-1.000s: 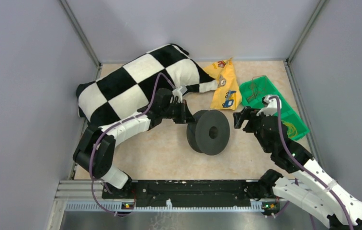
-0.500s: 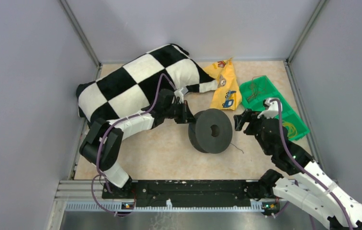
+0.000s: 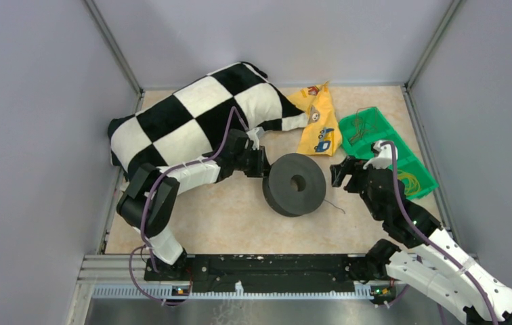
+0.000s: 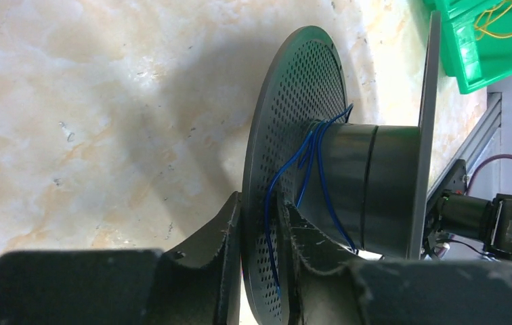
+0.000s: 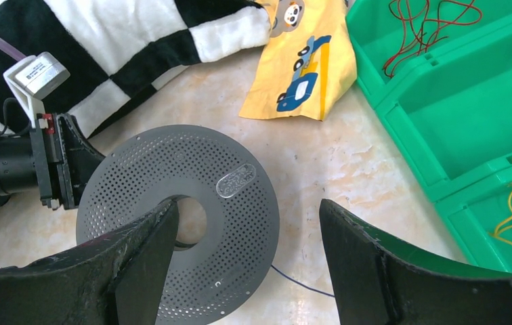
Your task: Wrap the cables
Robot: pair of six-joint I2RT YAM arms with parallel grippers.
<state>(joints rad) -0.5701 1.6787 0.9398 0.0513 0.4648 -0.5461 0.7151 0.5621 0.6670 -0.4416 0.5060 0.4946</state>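
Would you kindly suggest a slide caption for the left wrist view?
Left gripper straddling the perforated flange of the spool, thin blue wire looped round its core.

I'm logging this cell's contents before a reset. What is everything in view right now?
spool: one, dark grey, perforated flanges, middle of the table
blue cable: one, blue, a few turns on the spool's core, loose end on the table
red cables: loose bunch, red, far compartment of the bin
yellow cables: loose bunch, yellow, near compartment of the bin
bin: one, green, divided, right side
cushion: one, black and white checks, back left
printed cloth: one, yellow with cartoon prints, back middle
table: one, beige marbled
left tool: one, black, jaws either side of a spool flange, grip unclear
right tool: one, black, open, just right of the spool
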